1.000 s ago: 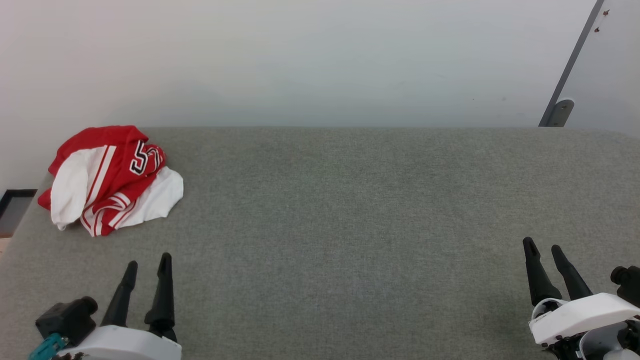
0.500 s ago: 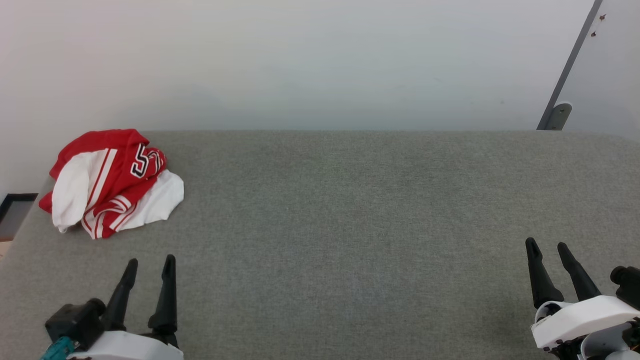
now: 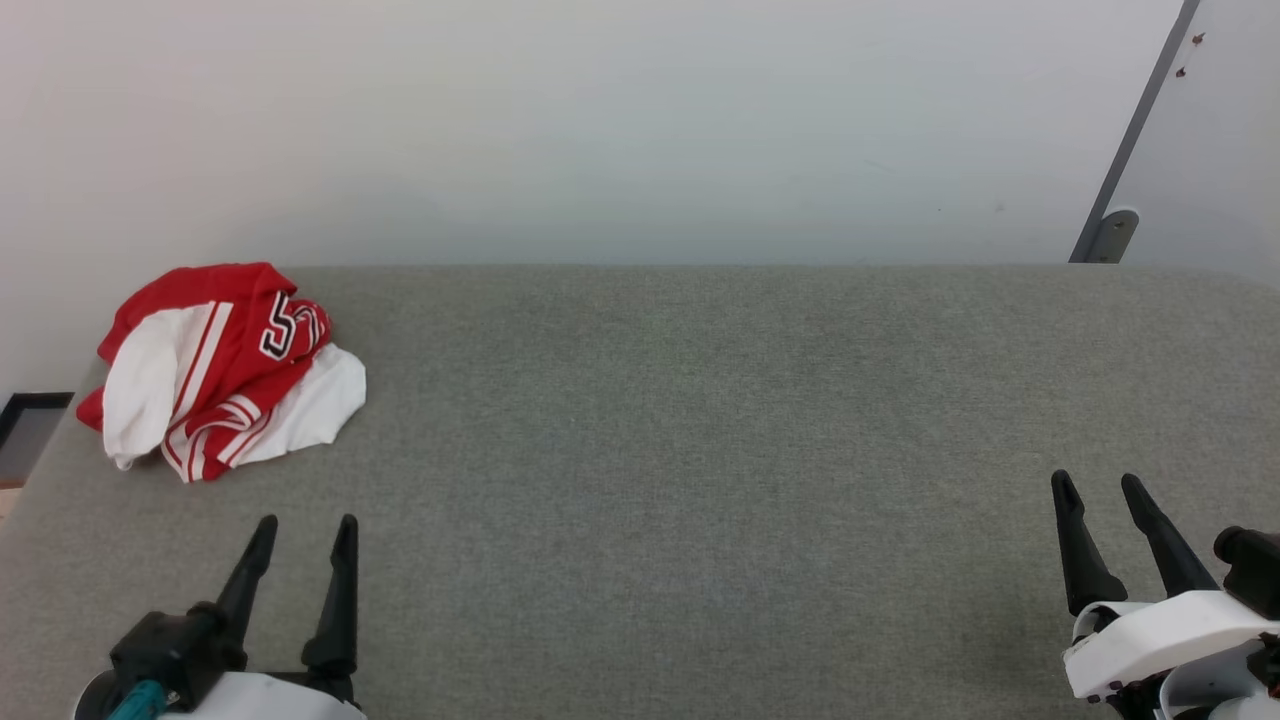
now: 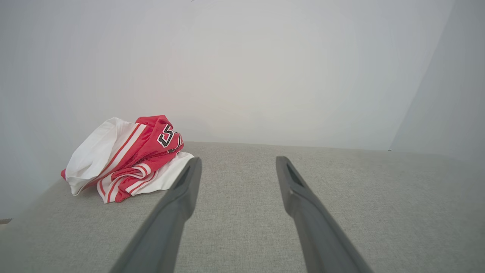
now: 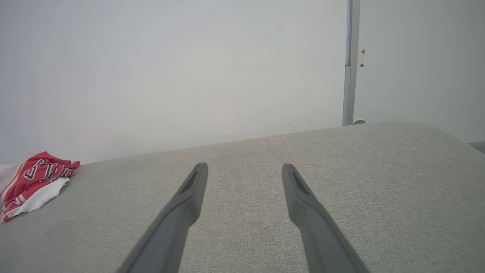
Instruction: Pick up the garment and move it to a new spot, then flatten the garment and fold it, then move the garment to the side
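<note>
Compared with a second ago, the left gripper (image 3: 306,520) is sitting a little lower and further right in the head view, with its wrist housing sliding toward the near edge. The right gripper (image 3: 1095,478) is turning slightly, so its two fingertips are now lining up nearly level. Both sets of jaws are standing wide apart and gripping nothing, the dark fingers pointing out over bare grey fabric.

The garment (image 3: 215,370) is lying crumpled in a heap at the far left corner of the counter (image 3: 700,450), close to the pale wall (image 3: 600,120). Its red body is bunching over white sleeves, with striped trim and a scrap of black, white-outlined lettering facing up. It is sitting ahead and slightly left of the left gripper, apart from it, and well apart from the right gripper at the near right. A grey metal strip (image 3: 1135,140) is running up the wall at the far right.
</note>
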`<state>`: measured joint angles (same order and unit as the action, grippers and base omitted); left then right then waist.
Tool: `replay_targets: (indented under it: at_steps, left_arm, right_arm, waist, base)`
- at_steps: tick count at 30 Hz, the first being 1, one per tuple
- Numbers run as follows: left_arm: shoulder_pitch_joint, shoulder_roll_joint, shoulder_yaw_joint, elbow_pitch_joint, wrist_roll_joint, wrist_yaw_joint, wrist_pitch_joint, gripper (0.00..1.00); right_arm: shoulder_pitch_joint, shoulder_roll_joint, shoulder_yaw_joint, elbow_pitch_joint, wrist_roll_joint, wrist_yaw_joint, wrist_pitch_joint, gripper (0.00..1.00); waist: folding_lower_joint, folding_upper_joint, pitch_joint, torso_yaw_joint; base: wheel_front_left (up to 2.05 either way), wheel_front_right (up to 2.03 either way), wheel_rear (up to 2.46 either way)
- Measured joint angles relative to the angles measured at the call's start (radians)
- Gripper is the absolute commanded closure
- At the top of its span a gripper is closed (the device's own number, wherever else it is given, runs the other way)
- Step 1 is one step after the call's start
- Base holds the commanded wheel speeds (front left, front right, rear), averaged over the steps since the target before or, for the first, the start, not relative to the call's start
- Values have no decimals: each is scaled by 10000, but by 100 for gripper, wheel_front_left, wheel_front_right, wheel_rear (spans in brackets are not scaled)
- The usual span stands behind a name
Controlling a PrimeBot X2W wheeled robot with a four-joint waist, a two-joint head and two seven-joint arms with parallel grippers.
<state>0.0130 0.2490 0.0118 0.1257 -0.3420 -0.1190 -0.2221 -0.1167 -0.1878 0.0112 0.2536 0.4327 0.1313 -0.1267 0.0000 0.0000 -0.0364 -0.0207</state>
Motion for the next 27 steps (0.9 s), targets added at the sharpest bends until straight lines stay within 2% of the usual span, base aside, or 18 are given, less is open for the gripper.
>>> replay_targets:
  at_steps: [13, 27]
  left_arm:
    - [82, 151, -104, -38, 867, -44, -247, 0]
    - [138, 196, -48, -12, 1204, -54, -418, 0]
  right_arm:
    - [3, -113, 36, -59, -838, 0, -157, 0]
    - [19, -196, 96, -140, -1367, 0, -278, 0]
  waist:
    - [0, 0, -63, -5]
    - [0, 0, -172, 23]
  base:
    - [0, 0, 0]
    - [0, 0, 0]
